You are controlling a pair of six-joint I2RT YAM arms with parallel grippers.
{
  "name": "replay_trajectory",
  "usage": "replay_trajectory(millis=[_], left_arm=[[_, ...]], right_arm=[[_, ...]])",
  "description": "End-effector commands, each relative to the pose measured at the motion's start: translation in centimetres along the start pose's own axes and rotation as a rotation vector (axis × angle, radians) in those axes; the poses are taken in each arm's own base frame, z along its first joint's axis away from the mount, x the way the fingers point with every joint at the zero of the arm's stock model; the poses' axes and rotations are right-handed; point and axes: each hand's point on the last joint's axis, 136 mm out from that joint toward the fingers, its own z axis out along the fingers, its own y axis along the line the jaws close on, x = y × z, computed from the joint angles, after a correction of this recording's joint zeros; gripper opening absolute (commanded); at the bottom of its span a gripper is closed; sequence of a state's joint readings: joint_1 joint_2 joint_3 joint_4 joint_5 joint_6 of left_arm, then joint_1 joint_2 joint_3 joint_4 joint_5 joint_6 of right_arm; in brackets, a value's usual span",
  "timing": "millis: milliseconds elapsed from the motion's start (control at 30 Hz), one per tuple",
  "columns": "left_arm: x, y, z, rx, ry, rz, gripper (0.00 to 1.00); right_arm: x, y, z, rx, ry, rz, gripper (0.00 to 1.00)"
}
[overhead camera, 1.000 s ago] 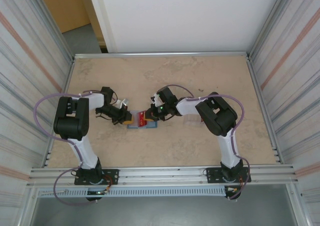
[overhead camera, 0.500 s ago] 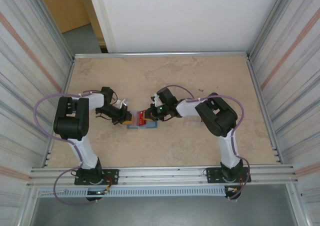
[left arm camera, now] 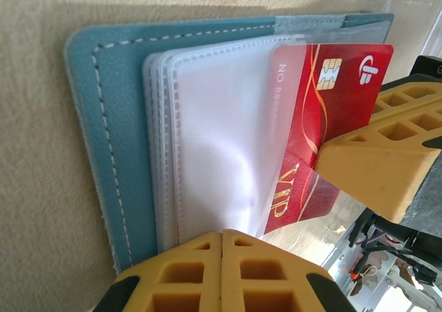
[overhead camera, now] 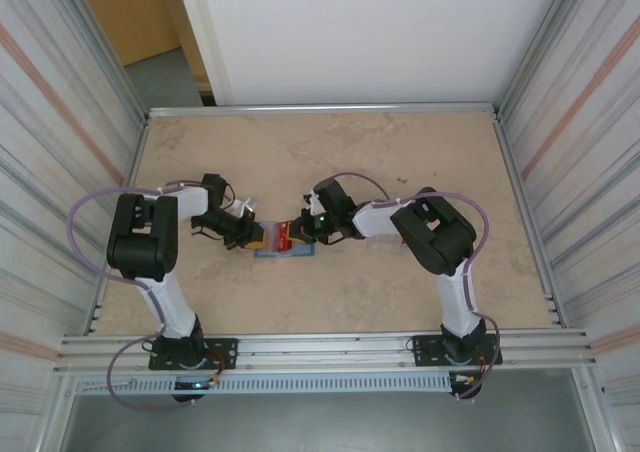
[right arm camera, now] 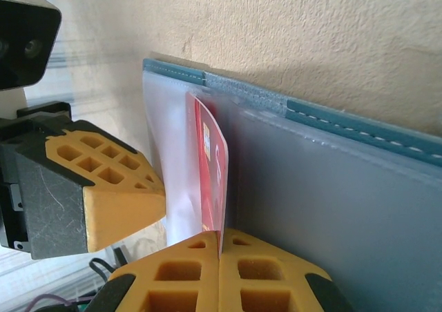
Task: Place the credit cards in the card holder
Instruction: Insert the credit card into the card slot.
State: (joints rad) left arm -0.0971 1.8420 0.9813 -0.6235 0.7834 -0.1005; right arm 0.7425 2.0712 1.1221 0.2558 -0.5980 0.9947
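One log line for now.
left tool shut at card holder | right tool shut on red card | card partly in sleeve

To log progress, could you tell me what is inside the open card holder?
One red card lies partly under a clear sleeve of the card holder, chip end out. Anything beneath is covered.

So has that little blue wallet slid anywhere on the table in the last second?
No. The card holder sits just as far from the metal rail along the near edge as it did in the earlier overhead pictures.
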Motion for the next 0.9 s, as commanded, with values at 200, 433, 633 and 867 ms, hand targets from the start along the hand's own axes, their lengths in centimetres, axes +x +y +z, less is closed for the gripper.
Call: replay_trajectory(millis=[200, 433, 633, 867], left_arm=[[-0.1, -0.7, -2.1, -0.054, -0.042, 0.044, 0.00], [0.1, -1.4, -3.0, -0.065, -0.060, 0.037, 0.10], [0.5, 0.6, -1.4, -0.083, -0.022, -0.019, 0.09], [0.7, 1.0, 0.1, -0.073, 0.022, -0.036, 0.06]], right_arm=[[1.3, -3.2, -0.6, 0.262, 0.021, 0.003, 0.18], [1.4, -3.2, -1.0, 0.358, 0.042, -0.029, 0.19], [1.3, -2.2, -1.2, 0.391, 0.059, -0.062, 0.20], [1.7, -1.8, -0.2, 0.401, 0.113, -0.094, 0.19]])
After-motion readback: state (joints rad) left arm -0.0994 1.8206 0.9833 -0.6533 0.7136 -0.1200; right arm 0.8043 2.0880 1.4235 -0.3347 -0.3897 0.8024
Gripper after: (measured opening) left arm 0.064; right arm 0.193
